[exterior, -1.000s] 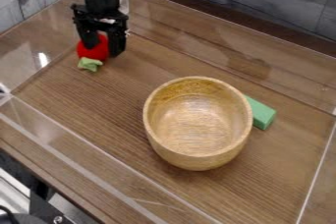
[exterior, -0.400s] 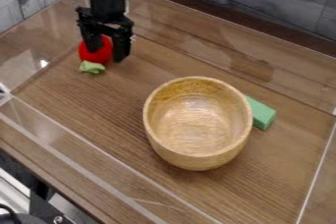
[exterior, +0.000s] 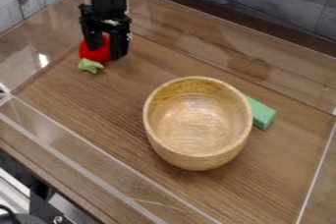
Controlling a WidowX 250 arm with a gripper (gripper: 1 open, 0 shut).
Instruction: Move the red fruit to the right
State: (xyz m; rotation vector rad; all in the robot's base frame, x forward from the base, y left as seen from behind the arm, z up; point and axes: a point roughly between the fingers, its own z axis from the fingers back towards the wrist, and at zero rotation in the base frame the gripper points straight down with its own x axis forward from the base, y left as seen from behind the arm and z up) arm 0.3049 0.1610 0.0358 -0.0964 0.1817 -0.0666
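Note:
The red fruit lies on the wooden table at the far left, small and matte, with its light green leafy cap pointing toward the front. My black gripper comes down over it from above. Its fingers stand apart on either side of the fruit, so the gripper is open. The fruit's upper right part is hidden behind the fingers. I cannot tell whether the fingers touch the fruit.
A large wooden bowl sits right of centre, with a flat green block against its right side. Clear low walls ring the table on all sides.
The gripper has shifted slightly right and back over the fruit; the fruit and its cap have stayed in about the same place. The jaws have stayed equally wide.

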